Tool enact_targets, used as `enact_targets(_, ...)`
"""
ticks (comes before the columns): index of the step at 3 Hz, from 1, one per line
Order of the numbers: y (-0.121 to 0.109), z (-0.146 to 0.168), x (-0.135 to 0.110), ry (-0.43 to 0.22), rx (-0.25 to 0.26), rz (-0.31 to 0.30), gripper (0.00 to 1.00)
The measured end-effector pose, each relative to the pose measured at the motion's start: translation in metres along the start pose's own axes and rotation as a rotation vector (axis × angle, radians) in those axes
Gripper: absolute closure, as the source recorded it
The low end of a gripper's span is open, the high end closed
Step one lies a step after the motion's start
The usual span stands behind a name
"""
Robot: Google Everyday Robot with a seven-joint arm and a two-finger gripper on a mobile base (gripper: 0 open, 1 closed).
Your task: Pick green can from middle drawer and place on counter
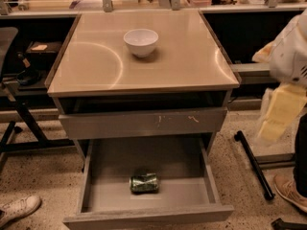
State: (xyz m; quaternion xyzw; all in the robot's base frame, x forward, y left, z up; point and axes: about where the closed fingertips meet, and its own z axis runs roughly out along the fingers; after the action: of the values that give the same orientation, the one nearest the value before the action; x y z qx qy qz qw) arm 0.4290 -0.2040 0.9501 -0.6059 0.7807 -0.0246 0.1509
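The green can (144,182) lies on its side on the grey floor of the open middle drawer (103,176), near the front centre. The beige counter (182,61) is above it, with a white bowl (141,41) standing near its back centre. My gripper (279,115), yellowish below a white arm, hangs in the air at the right edge of the view. It is to the right of the cabinet, well above and to the right of the can, and holds nothing that I can see.
The drawer front with yellowish scratch marks (144,122) sits slightly pulled out above the open drawer. A black chair frame (19,114) stands at the left and a black leg (253,164) at the right. Shoes show at the bottom left (17,209) and the right (290,191).
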Motion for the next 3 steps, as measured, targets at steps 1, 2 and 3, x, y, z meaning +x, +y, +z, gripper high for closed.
enact_targets(1, 0.034, 0.057, -0.028, -0.034, -0.043, -0.024, 0.00)
enact_targets(2, 0.076, 0.135, -0.051, -0.063, -0.155, -0.054, 0.00)
enact_targets(3, 0.089, 0.148, -0.044, -0.043, -0.178, -0.057, 0.00)
